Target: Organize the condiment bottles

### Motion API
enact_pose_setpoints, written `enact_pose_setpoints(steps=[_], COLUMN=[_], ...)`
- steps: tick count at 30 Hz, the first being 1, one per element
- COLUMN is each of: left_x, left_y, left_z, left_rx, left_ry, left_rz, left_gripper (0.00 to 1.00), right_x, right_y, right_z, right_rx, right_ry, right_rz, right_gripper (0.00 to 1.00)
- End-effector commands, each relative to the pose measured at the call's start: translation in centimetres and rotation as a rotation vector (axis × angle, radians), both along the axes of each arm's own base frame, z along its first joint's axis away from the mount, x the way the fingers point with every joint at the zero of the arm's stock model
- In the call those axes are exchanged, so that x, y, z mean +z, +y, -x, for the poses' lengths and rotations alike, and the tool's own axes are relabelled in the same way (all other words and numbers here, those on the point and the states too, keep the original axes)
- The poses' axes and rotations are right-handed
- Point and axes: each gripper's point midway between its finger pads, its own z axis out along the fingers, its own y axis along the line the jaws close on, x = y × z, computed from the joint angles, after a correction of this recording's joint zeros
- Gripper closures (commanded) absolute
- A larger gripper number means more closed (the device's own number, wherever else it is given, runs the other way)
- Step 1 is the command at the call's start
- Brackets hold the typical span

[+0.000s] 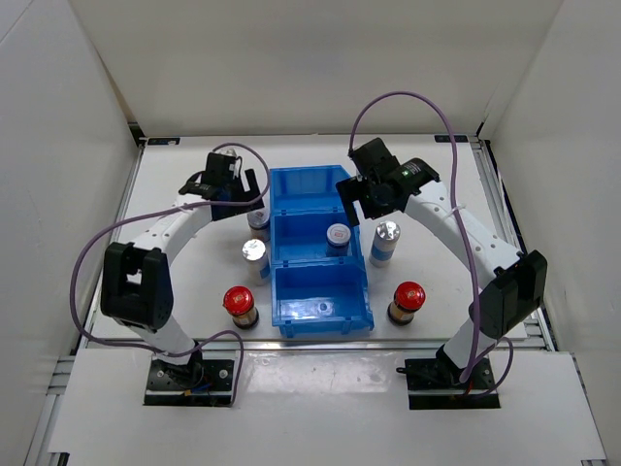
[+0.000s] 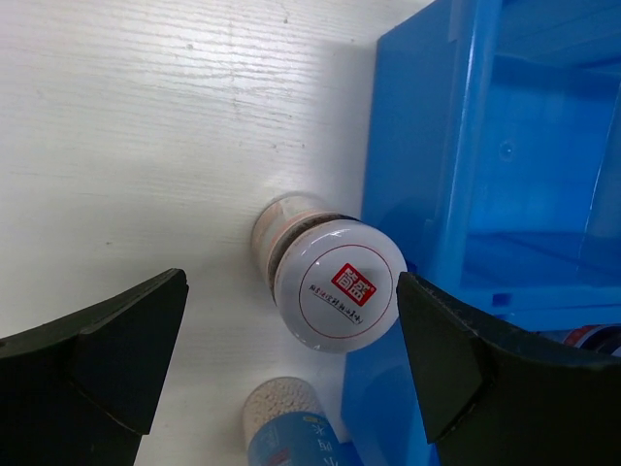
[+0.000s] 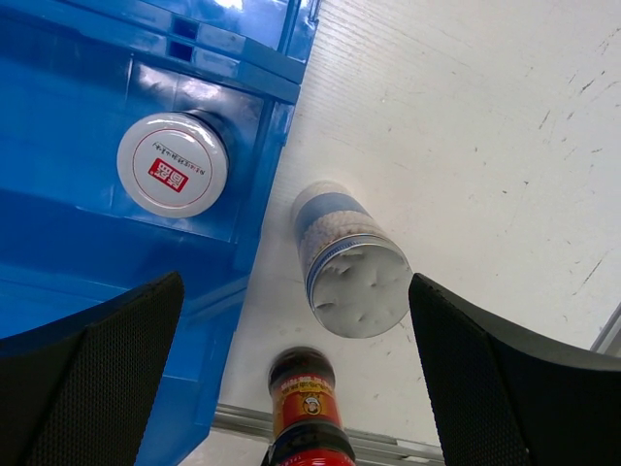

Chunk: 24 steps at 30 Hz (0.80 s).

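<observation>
Condiment bottle (image 1: pixel 338 235) with red-marked cap stands in blue bin's (image 1: pixel 306 194) middle compartment.

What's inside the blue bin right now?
One short red-marked bottle stands in the blue bin, middle compartment. Near compartment is bare; the right hand hides part of the far one.

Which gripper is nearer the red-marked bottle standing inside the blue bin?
Right. The right gripper hangs over the blue bin's right wall, close to the binned bottle; the left gripper is outside the bin's left wall, above the other red-marked bottle.
</observation>
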Motion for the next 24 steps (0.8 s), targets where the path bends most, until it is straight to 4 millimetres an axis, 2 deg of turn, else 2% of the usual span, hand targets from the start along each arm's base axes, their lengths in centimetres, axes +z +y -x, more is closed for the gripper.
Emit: enact_pose_setpoints(steps=[1,7,14,20,24], left_x=[0.8,-0.8,-1.2,-1.7,-3.0], left_y=[-1.1,-2.2,-3.0,-3.3,-3.0], left_z=[-0.8,-0.8,-2.6,-2.4,-1.0], left_rx=[0.0,0.043,0.115,0.148,0.169], left_ry=[-0.009,0.062,0.109,0.156,0.199], left_rz=[0.068,0.147,0.195,0.217,0.215], left_gripper=[0.0,0.01,0.01,0.05,0.08], right_x=[1.4,1.8,1.8,1.2,1.2], right_y=[-0.5,-0.4,-0.6,-1.0,-1.0], right_z=[-0.2,-0.3,-0.4,-0.2,-0.2], right_rx=[-0.004,0.004,-0.001,0.001,0.001], right_ry=[-0.052,-0.062,-0.067,-0.062,-0.062], right_rz=[-0.008,-0.009,-0.003,0.016,0.016], right_gripper=[0.0,0.0,0.0,0.0,0.0])
